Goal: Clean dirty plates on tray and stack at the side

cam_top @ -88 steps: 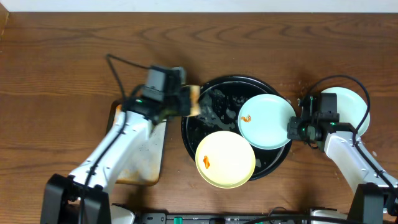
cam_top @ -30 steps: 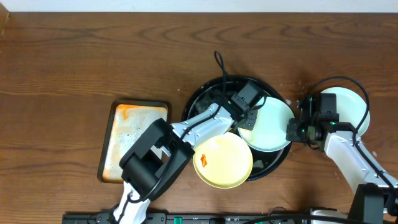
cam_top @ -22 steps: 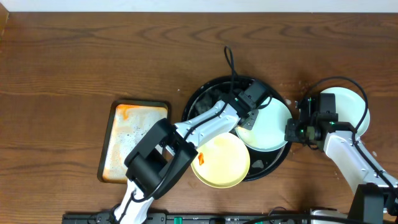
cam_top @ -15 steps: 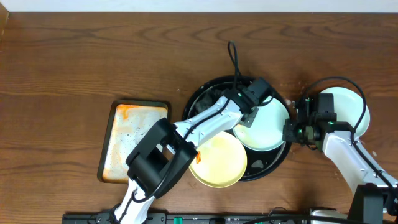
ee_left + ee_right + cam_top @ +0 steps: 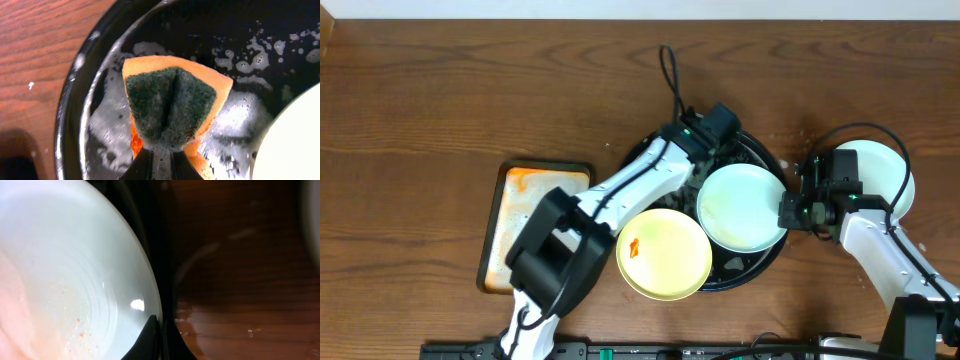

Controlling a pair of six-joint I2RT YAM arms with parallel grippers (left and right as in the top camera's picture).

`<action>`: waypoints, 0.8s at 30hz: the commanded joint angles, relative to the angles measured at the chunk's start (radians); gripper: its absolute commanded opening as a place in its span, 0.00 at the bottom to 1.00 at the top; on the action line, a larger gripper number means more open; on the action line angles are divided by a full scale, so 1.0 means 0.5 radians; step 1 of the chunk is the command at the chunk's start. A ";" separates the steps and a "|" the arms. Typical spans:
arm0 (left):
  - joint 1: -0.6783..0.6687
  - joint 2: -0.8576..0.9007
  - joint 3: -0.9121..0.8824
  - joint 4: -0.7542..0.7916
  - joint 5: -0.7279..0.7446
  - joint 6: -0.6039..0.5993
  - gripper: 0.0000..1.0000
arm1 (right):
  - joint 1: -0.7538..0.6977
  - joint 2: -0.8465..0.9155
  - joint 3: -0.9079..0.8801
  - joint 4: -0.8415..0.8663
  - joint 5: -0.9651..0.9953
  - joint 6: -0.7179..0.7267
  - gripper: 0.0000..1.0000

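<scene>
A round black tray (image 5: 640,160) holds a pale blue-green plate (image 5: 740,207) and a pale yellow plate (image 5: 663,253) with an orange smear. My right gripper (image 5: 788,211) is shut on the blue-green plate's right rim (image 5: 150,300). My left gripper (image 5: 713,130) is shut on an orange sponge with a dark green pad (image 5: 172,107), held over the wet, soapy back part of the tray (image 5: 75,115). Another pale blue-green plate (image 5: 890,172) lies on the table to the right, partly under my right arm.
A rectangular rust-stained metal tray (image 5: 528,225) lies on the wooden table to the left. The left arm stretches across the black tray's left half. Foam lies in patches on the tray floor.
The left gripper carried the sponge from the black tray's left edge to the blue-green plate, moved over it, then drew back to the tray's far side. The plate's orange smear is gone. The yellow plate slid left.
</scene>
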 commanded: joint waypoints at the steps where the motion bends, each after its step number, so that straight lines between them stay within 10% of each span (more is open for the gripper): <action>1: 0.092 -0.072 0.037 -0.031 0.229 -0.062 0.07 | -0.011 -0.029 0.098 -0.015 0.096 -0.016 0.01; 13: 0.436 -0.083 0.037 -0.095 0.977 -0.036 0.07 | 0.055 -0.315 0.417 -0.138 0.381 -0.175 0.01; 24: 0.681 -0.524 0.028 -0.394 0.838 0.092 0.07 | 0.614 -0.346 0.639 -0.241 1.109 -0.451 0.01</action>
